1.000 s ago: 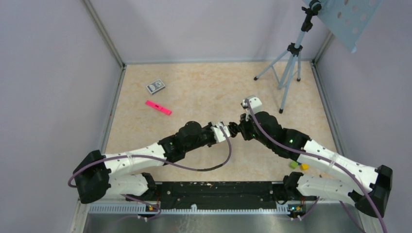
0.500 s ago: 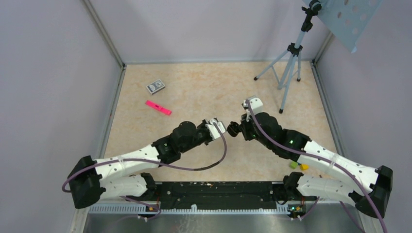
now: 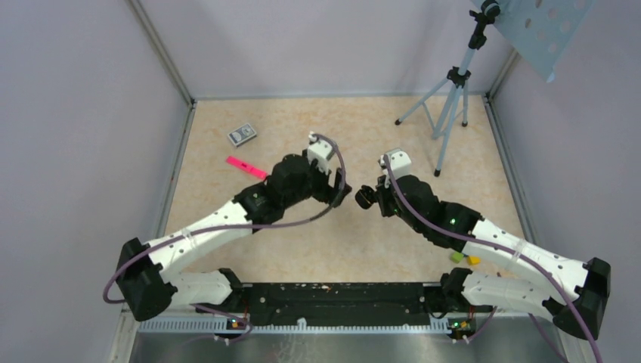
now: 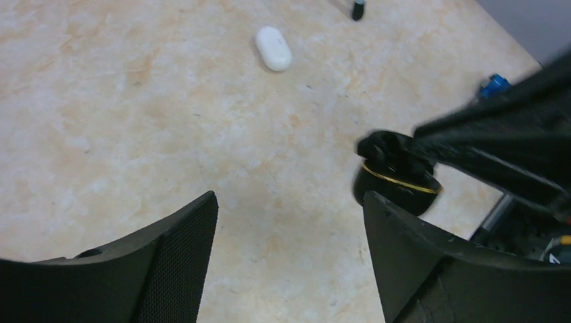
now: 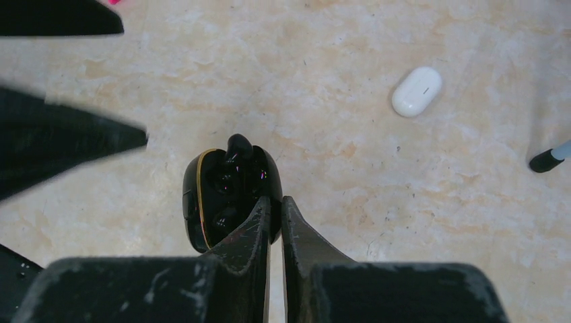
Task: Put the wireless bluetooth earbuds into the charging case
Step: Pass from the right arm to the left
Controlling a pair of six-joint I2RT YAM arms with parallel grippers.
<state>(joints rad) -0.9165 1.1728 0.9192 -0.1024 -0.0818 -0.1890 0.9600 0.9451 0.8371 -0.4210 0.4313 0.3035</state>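
Right end effector point(image 5: 275, 203) pinches charging case point(image 5: 221, 195) edge; left end effector point(image 4: 291, 199) apart.

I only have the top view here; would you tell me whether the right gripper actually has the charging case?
Observer: Yes, the right gripper is pinched shut on the edge of the open charging case.
Operator: And the left gripper?
Observer: The left gripper stands wide open, with nothing between its fingers.
Operator: Is there anything that I cannot see?
Observer: A white pill-shaped object lies beyond the case.
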